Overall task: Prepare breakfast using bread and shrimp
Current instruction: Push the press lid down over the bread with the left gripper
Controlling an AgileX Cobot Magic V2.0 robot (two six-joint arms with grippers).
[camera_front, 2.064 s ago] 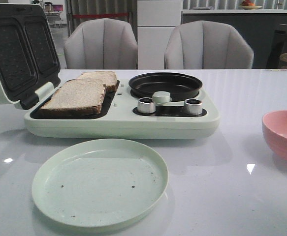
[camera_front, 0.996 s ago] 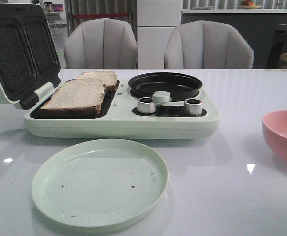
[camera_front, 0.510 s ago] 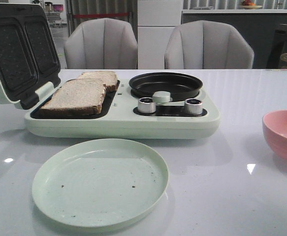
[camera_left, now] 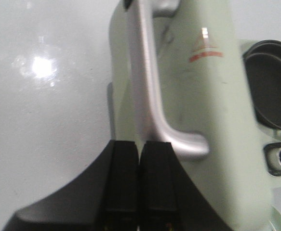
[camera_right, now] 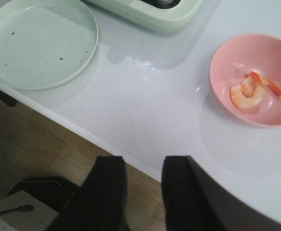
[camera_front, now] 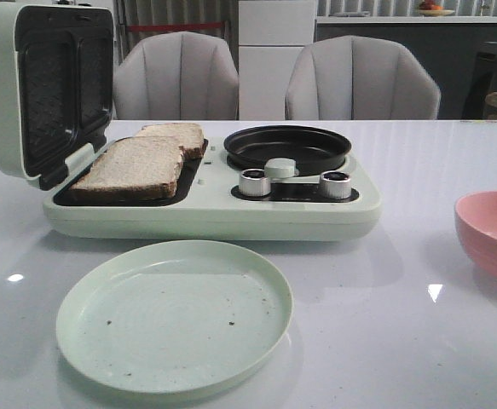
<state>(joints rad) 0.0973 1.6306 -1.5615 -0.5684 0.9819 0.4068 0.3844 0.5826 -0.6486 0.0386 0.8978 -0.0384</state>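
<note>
While my left gripper (camera_left: 139,154), closed on the handle, is moving the pale-green sandwich maker's lid (camera_front: 48,89) at upper left, two brown-crusted white bread slices (camera_front: 137,162) are lying loaded; orange-pink shrimp (camera_right: 250,91) is waiting unused; right gripper (camera_right: 142,178) is hanging apart.

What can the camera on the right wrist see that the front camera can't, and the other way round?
Only the right wrist view shows the shrimp clearly, curled in the pink bowl, plus the right claw with its fingers apart, off the table's edge above the wooden floor.

Only the front view shows the bread, two slices lying on the breakfast maker, its raised lid, the black pan and the two chairs behind.

Both show the pale green plate, the pink bowl and the white table.
</note>
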